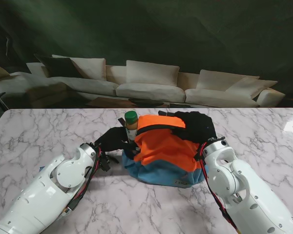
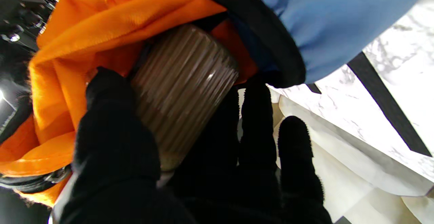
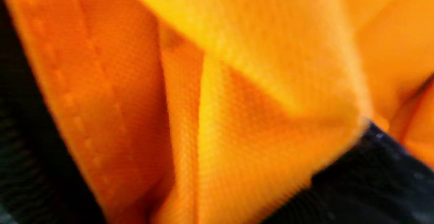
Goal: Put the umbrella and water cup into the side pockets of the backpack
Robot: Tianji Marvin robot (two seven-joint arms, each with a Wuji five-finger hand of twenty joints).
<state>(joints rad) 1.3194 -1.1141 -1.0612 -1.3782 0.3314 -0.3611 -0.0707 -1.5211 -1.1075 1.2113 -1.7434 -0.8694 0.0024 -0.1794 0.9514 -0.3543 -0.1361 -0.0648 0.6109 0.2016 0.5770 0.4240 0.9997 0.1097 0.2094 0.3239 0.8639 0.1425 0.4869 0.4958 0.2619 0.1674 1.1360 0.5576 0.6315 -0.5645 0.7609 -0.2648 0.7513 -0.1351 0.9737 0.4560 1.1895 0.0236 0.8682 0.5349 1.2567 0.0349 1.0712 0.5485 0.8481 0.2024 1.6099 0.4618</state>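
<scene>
While the left hand (image 1: 115,140) grips the water cup (image 1: 131,125) at the backpack (image 1: 166,151), stand view shows the cup upright, green lid up, against the bag's left side, lower part hidden behind the fabric. Right hand (image 1: 195,126) lies on the far right top of the bag; can't tell from here whether it grips fabric or just presses. No umbrella visible on the marble table (image 1: 49,131).

Left wrist view: fingers (image 2: 115,135) wrapped around the ribbed cup (image 2: 183,91), its base at the black-bound pocket rim (image 2: 268,37), orange fabric bunched on one side. Judgement: push along the cup's axis, keep it off the rim binding, release only once it's seated.

Right wrist view: only blurred orange cloth (image 3: 237,98) and a black edge (image 3: 373,169), camera pressed close; hand state not readable. Judgement: right hand should brace the bag so it doesn't slide away from the push.
</scene>
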